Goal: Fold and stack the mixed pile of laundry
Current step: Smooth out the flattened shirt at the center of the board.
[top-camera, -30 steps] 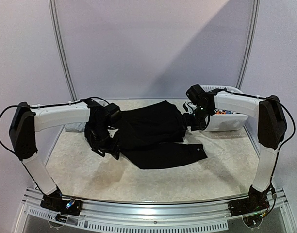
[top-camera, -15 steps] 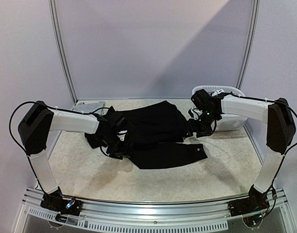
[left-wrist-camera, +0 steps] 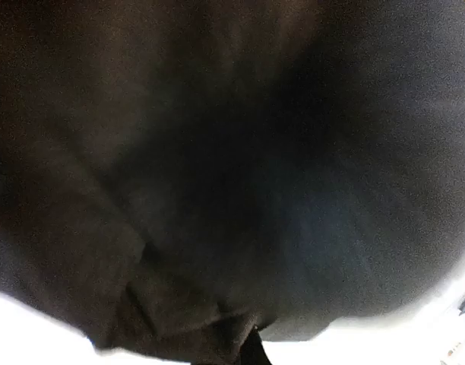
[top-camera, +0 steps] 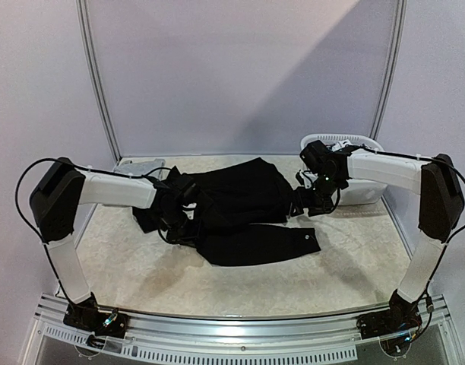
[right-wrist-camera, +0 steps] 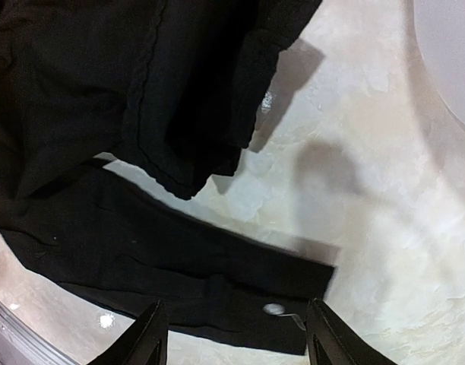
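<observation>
The left arm has sunk from above the black garment (top-camera: 240, 201) down onto its left edge, and the left pincer (top-camera: 178, 222) has snapped closed there. Its wrist camera sees only dark cloth pressed close (left-wrist-camera: 217, 167), so I cannot tell whether fabric is pinched. The right arm has shifted slightly toward the near side and stayed at the same height. The right pincer (top-camera: 308, 204) hangs just over the garment's right edge with its jaws apart and nothing between them (right-wrist-camera: 236, 338). The near sleeve (top-camera: 263, 243) has slid a little to the left.

The garment lies spread and rumpled across the middle of the counter (top-camera: 141, 274), body toward the far side, and the long sleeve is stretched flat along its near edge. From the right wrist the sleeve's cuff (right-wrist-camera: 293, 293) shows a small pale button (right-wrist-camera: 273, 309), and a hemmed flap (right-wrist-camera: 187, 152) overhangs the sleeve.

The white basket stands at the far right corner, just beyond the right pincer. The left hand covers part of the garment's left end and hides it from above.
</observation>
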Robot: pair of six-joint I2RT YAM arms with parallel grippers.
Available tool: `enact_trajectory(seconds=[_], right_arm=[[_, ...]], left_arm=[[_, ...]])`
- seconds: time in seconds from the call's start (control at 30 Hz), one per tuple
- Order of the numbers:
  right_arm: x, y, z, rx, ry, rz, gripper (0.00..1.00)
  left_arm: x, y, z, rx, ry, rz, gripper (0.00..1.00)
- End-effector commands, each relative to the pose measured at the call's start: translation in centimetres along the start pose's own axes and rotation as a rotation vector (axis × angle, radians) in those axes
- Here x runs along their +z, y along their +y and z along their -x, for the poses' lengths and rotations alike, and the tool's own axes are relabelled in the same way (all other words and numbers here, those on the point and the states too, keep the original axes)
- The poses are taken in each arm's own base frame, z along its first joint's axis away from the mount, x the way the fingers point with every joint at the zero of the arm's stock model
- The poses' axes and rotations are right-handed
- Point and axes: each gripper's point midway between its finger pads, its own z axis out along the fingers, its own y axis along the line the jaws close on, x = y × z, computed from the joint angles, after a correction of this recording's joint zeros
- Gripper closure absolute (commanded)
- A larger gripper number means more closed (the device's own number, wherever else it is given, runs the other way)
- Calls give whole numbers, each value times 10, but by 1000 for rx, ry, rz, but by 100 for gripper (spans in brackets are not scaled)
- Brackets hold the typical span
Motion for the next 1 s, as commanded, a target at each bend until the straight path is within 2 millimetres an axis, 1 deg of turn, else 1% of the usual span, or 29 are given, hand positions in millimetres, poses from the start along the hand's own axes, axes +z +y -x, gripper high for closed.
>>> enact_trajectory(seconds=[0.0,0.07,0.13,0.23,0.3,0.33,0.4,0.5,0.67,0.73,0.77,0.8,0.83,0.9,0.93,0.97], right_arm=[[-11,11,13,-15,-53,52,38],[-9,16,19,-12,-59,70,38],[-1,20,23,-4,-54,86,38],[5,27,31,10,-63,114,39],[7,34,36,14,-69,144,45],[8,37,39,18,-72,159,48],[12,43,43,27,-70,191,53],[21,48,45,49,-57,210,54],[35,45,48,64,-53,202,55],[41,46,48,55,-42,203,63],[43,48,48,50,-36,210,68],[47,48,47,50,-24,212,74],[50,48,46,52,-13,212,82],[51,48,44,53,-3,209,95],[49,46,43,56,-1,202,99],[46,44,42,55,0,189,100]], left_arm=[[-77,17,-15,2,-9,142,100],[-103,18,-19,13,-32,148,100],[-125,22,-26,19,-32,162,100],[-152,29,-34,28,-36,196,100],[-166,37,-36,25,-61,231,100],[-171,38,-37,20,-71,233,100],[-178,38,-39,10,-82,223,100],[-188,37,-42,-8,-90,212,100],[-207,41,-43,-12,-127,223,100],[-210,45,-46,-8,-123,235,100],[-210,46,-46,-8,-121,236,100],[-210,46,-46,-4,-120,236,100],[-211,45,-46,-1,-118,234,100],[-216,45,-45,6,-120,237,100],[-220,45,-44,11,-124,241,100],[-224,46,-44,14,-127,248,100]])
